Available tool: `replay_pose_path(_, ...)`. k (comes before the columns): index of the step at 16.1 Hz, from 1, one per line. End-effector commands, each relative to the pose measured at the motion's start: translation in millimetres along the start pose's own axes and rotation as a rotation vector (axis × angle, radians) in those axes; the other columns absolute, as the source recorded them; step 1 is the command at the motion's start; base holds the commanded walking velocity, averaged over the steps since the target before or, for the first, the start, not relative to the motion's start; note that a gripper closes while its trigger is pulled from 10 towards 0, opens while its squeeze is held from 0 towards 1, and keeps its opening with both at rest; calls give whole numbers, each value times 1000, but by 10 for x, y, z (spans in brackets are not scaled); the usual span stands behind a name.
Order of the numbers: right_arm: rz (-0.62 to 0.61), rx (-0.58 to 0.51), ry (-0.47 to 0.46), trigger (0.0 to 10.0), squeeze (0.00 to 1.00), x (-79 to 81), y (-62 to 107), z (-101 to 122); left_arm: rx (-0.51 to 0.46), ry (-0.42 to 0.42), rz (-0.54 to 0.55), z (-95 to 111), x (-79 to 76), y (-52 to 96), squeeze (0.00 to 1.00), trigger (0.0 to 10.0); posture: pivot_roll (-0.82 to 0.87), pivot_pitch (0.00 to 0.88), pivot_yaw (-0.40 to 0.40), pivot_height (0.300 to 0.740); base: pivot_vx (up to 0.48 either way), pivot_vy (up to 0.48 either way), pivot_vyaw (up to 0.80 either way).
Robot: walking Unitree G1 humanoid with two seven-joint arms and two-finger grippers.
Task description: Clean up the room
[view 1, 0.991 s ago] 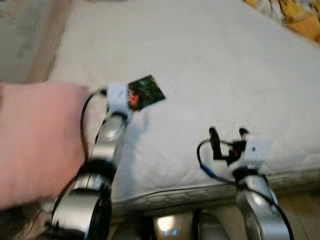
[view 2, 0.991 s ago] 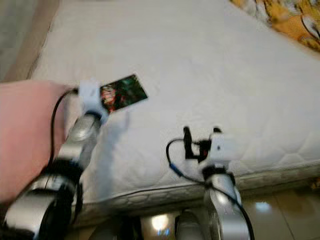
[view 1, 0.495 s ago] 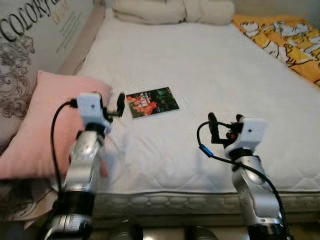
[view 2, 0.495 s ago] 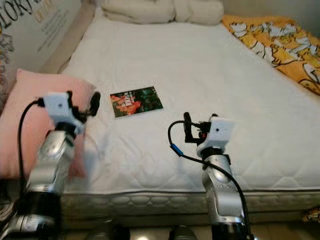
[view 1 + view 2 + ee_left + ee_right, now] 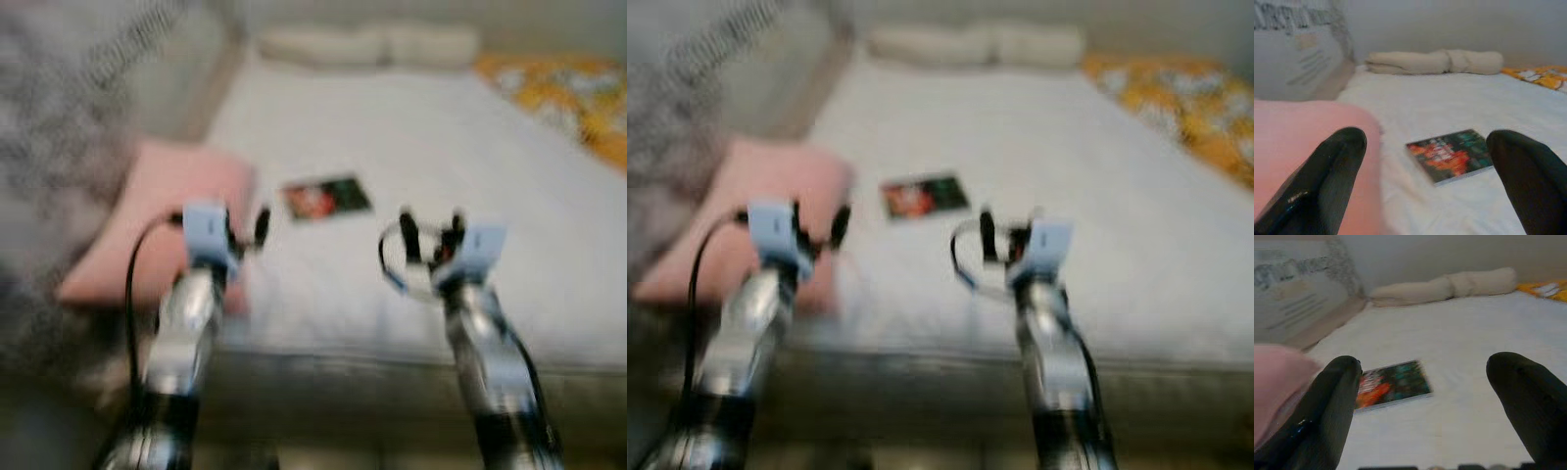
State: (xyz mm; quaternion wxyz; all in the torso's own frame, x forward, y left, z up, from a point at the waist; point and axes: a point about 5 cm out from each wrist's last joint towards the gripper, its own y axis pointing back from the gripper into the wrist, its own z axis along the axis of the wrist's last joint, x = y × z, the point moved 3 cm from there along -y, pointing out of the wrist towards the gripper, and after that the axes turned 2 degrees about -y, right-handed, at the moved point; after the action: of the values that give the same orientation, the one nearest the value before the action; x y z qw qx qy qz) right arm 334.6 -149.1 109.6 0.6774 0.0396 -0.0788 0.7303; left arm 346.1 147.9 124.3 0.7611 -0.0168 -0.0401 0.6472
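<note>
While your head views are blurred, judge position from the wrist cameras.
Pillow: pink pillow (image 5: 162, 220) at the bed's (image 5: 549, 225) left edge.
Left gripper: left gripper (image 5: 247, 230) spread wide, empty, beside the pillow.
Book: book (image 5: 1452, 154) flat on the mattress, ahead.
Right gripper: right gripper (image 5: 429, 235) spread wide, empty.
Risk: reaching blurred could nudge the pillow or skid the book.

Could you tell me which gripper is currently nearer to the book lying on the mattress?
Left, narrowly. The left gripper hovers open near the pink pillow, just short of the book and to its left. The right gripper, also open, hangs further back on its right.
</note>
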Motion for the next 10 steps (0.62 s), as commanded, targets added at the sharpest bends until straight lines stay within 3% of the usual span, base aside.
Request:
replay_pose_path(1, -8, -18, 0, 10000, 0, -41, -24, 40, 0, -13, -13, 19, -26, -17, 0, 10000, -31, 0, -2, 736, 0, -480, 0)
replay_pose_path(10, 1, -15, 5, 10000, 0, -9, -71, -21, 44, -120, 7, -52, -76, -30, 0, 10000, -30, 0, 1, 736, 0, -480, 0)
